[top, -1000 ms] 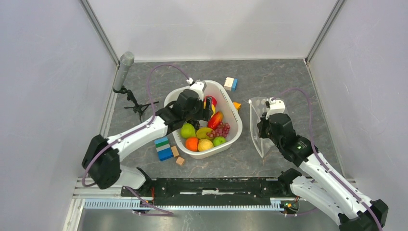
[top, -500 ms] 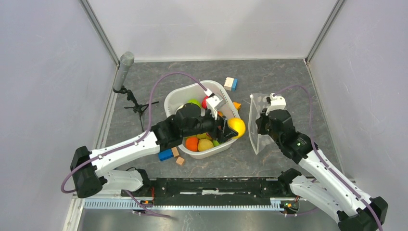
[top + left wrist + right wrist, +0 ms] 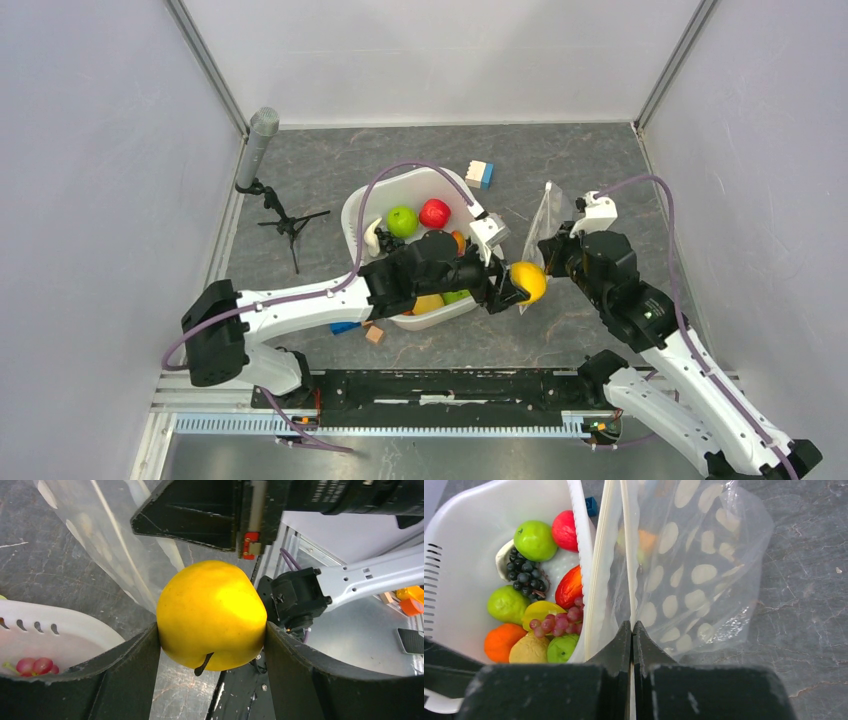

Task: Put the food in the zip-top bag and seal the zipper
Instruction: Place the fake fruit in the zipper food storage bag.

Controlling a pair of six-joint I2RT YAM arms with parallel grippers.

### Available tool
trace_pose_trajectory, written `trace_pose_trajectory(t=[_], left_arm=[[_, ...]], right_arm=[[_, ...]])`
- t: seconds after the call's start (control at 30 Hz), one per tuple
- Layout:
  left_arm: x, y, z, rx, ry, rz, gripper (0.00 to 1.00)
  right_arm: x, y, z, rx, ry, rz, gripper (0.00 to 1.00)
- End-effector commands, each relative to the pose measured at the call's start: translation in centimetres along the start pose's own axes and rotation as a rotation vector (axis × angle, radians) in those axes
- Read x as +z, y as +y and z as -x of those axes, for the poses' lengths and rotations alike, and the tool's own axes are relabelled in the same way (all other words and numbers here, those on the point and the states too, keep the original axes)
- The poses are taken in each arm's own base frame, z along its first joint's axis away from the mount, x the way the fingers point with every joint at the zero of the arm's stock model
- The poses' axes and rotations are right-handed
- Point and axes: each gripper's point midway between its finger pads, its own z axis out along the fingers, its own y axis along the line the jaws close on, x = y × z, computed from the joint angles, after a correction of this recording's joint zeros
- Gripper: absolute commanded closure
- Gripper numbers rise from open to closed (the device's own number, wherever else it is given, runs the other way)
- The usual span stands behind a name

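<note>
Left gripper (image 3: pixel 514 283): jaws clamped on round glossy yellow toy fruit (image 3: pixel 529 281), held off grey surface (image 3: pixel 600 160), between white plastic tub (image 3: pixel 358 215) and clear polka-dot zip-top bag (image 3: pixel 704 570).
Right gripper (image 3: pixel 632 630): jaws pressed together on bag's white zipper strip (image 3: pixel 625 540); bag upright.
Tub rim crowds bag mouth.
Left arm crosses tub, hides some other toy fruits (image 3: pixel 534 540).
Blue-white building block (image 3: pixel 480 174) behind tub.
Bag outline faint in overhead view.

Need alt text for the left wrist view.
Left gripper clamps a yellow fruit between its black fingers, close to the camera. Behind it, upper left, is the clear dotted bag; lower left, a white tub with red grapes inside.
</note>
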Motion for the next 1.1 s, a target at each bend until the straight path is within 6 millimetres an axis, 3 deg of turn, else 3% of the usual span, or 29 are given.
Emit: trace_pose_trajectory(t=[0.0,0.3,0.53,0.7,1.07], left_arm=[[0.9,-0.8,4.7,0.052,-0.158,-0.007,0.48],[1.2,4.4,4.2,0.037,-0.159,0.280,0.46],[2.0,5.8,4.1,0.021,-0.131,0.358,0.44],[3.1,5.2,4.5,0.020,-0.118,0.330,0.41],[4.5,0.2,3.3,0.051,-0.060,0.028,0.30]], right_arm=[[-1.2,0.5,1.8,0.029,-0.038,0.020,0.99],[-2.3,1.2,1.7,0.019,-0.031,0.082,0.99],[-3.3,2.3,1.9,0.015,-0.023,0.146,0.99],[-4.0,2.9,2.2,0.012,-0.025,0.185,0.99],[-4.3,1.5,2.5,0.072,-0.080,0.121,0.99]])
